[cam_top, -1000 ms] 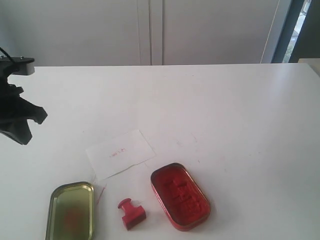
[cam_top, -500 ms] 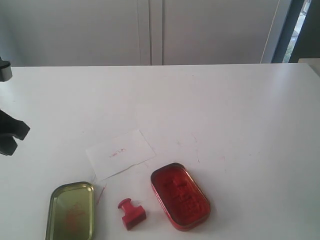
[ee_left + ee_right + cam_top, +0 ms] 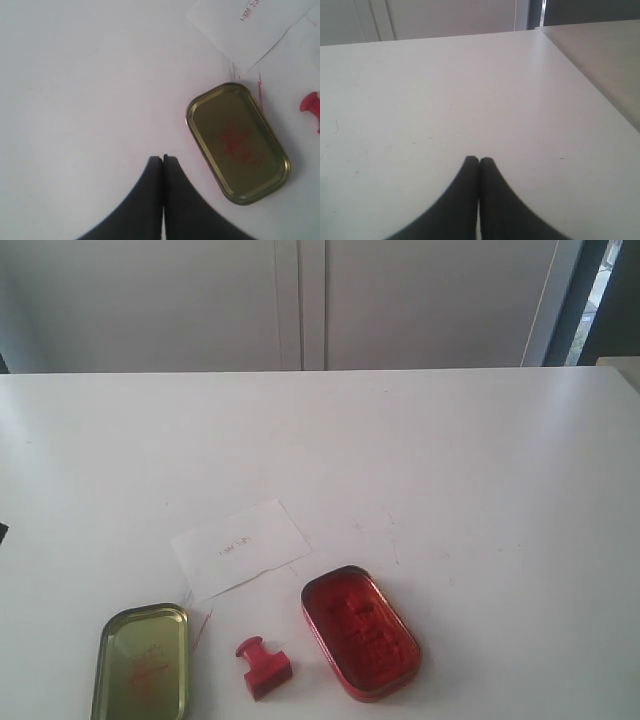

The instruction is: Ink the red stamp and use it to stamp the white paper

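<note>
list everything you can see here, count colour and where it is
paper: 1, white with a faint red imprint, mid-table, behind the stamp
stamp: 1, red, near front edge, between lid and ink tin
ink tin: 1, red, open, right of the stamp
lid: 1, gold-green with red smears, left of the stamp
table: 1, white, under everything
cabinet: 1, pale grey doors, behind the table
left tool: 1, black, shut and empty, over bare table near the lid
right tool: 1, black, shut and empty, over bare table
</note>
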`<state>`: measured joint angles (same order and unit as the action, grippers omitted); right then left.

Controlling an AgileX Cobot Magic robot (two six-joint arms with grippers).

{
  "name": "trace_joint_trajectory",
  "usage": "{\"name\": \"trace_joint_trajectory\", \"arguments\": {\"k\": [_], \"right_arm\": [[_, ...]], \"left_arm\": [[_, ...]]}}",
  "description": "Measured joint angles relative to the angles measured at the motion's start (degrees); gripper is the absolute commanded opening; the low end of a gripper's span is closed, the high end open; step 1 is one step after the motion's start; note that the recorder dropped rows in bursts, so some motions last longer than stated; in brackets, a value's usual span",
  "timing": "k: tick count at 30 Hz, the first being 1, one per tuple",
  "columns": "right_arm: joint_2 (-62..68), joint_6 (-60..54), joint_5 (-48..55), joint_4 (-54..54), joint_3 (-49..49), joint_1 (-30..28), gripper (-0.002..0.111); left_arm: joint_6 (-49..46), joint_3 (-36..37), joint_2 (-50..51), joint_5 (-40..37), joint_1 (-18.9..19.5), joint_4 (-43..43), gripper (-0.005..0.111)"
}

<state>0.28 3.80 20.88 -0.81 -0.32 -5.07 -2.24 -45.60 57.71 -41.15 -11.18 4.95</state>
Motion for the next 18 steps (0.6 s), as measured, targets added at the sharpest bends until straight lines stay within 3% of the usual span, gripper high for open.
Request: {"name": "trace_joint_trajectory", "arguments": {"k": [18], "right_arm": [[0.0, 0.0, 0.0, 0.0, 0.0, 0.0, 0.000]], "left_arm": [[0.1, 0.6, -6.4, 0.0, 0.0, 0.0, 0.000]]}}
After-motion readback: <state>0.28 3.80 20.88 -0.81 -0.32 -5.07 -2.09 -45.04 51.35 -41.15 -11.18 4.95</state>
